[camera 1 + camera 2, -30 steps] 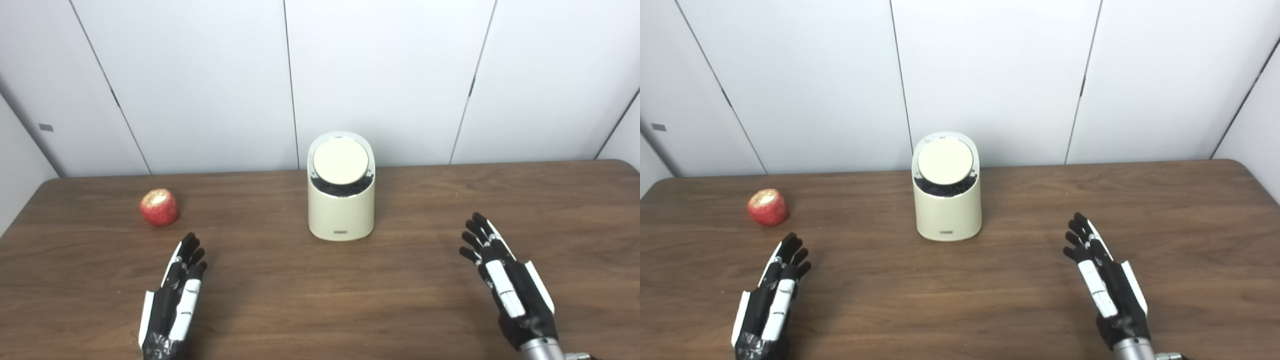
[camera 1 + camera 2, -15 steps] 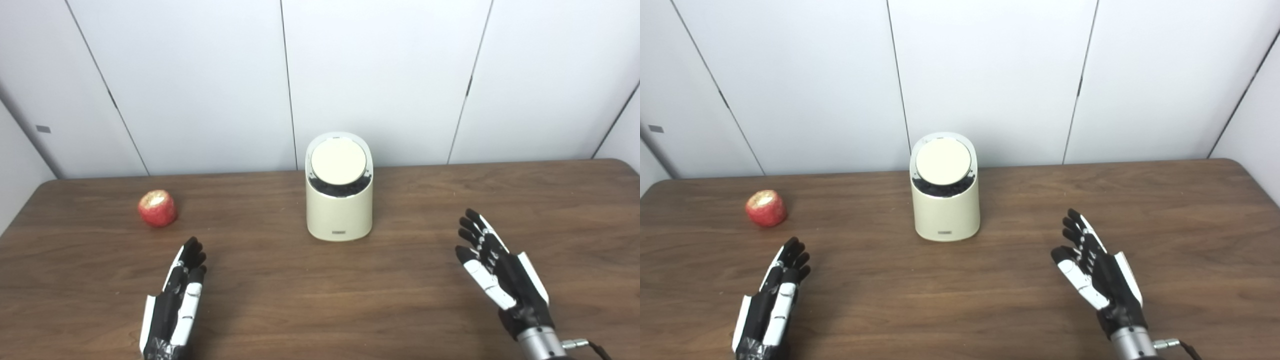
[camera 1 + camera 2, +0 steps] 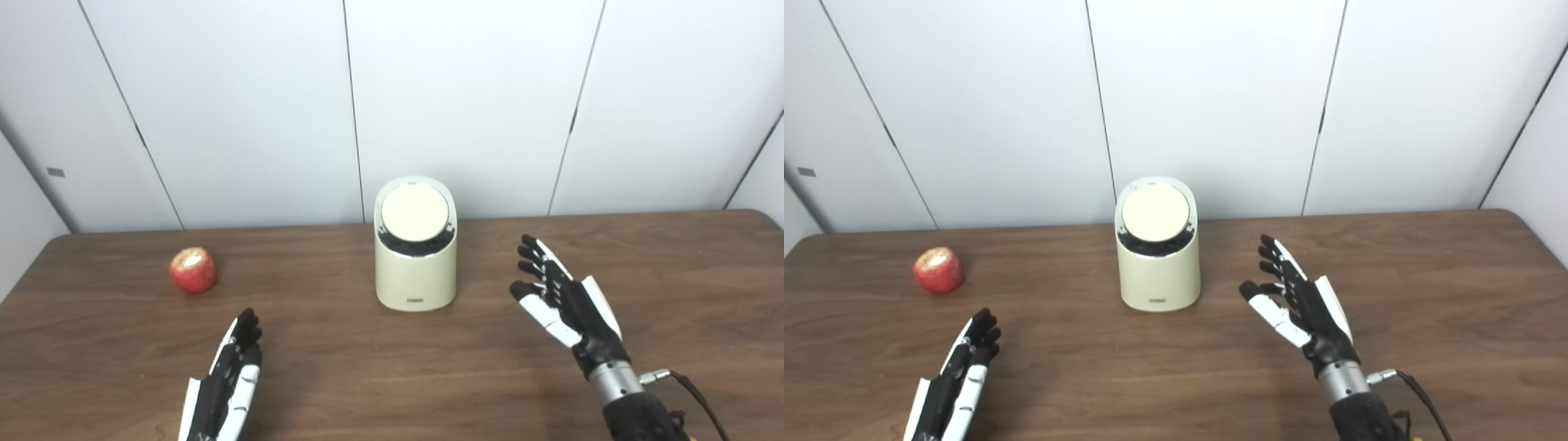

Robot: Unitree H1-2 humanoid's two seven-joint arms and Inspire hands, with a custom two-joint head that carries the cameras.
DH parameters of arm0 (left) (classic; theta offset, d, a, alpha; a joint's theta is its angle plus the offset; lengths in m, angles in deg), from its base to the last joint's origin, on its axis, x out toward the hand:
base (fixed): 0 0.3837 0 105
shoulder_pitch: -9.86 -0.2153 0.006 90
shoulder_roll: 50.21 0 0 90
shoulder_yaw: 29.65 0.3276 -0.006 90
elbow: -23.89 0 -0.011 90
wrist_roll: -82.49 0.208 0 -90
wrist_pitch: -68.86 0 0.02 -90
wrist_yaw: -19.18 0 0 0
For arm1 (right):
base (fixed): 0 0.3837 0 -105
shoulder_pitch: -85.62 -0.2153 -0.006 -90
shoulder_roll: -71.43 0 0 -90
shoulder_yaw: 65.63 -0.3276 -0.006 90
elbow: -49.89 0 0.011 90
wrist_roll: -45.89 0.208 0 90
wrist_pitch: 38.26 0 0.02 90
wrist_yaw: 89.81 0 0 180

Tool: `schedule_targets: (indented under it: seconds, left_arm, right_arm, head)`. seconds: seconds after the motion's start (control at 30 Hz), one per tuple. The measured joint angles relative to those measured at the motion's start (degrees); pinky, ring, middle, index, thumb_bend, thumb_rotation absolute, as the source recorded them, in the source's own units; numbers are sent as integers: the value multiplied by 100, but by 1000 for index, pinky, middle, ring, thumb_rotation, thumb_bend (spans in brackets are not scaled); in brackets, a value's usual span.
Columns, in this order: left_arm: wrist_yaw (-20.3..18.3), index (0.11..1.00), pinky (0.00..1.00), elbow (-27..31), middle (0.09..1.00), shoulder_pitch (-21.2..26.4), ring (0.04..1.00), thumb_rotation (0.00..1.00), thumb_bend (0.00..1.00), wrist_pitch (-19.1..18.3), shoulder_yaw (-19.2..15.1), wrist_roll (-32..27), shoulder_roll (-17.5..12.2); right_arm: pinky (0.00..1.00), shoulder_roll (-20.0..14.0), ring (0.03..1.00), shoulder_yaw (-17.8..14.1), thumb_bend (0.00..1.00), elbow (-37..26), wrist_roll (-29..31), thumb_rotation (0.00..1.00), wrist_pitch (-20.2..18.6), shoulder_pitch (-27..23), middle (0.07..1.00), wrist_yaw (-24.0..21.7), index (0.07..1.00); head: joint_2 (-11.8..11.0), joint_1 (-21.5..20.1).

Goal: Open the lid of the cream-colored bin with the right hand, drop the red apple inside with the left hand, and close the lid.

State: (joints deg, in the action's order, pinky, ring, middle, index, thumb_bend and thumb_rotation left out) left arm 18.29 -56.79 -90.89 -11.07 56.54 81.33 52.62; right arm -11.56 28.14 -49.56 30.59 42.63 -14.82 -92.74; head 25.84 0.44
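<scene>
The cream-colored bin (image 3: 416, 269) stands upright at the middle back of the brown table, its round tilted lid (image 3: 415, 212) down over the opening. A red apple (image 3: 193, 269) lies to the bin's left, apart from both hands. My right hand (image 3: 566, 300) is raised above the table to the right of the bin, open, fingers spread and pointing up and left, touching nothing. My left hand (image 3: 226, 380) lies low near the front edge, open and flat, well short of the apple.
The wooden table (image 3: 692, 275) runs from edge to edge, with a white panelled wall (image 3: 465, 98) right behind the bin. A thin cable (image 3: 692, 389) trails from my right wrist.
My right hand has risen and moved left and forward towards the bin, thumb spreading out. My left hand has drawn back a little. The camera tilted up slightly.
</scene>
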Motion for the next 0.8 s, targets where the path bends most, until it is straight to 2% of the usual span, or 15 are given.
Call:
schedule_targets:
  seconds: [0.3,0.47,0.8]
  left_arm:
    - [19,975,995,12,958,-2,955,706,446,-10,35,20,25]
    - [18,980,1000,28,968,-9,970,734,417,-53,41,-9,35]
    - [28,979,1000,30,958,-18,956,729,421,-49,68,48,40]
  right_arm:
    - [807,194,891,253,772,596,-493,616,-179,-1271,907,123,934]
    - [777,203,898,319,837,844,-666,544,-327,-1634,920,139,941]
    - [793,197,904,577,836,1402,-921,506,-614,-2238,933,81,954]
  head:
    - [-35,35]
    - [-35,44]
    - [-18,44]
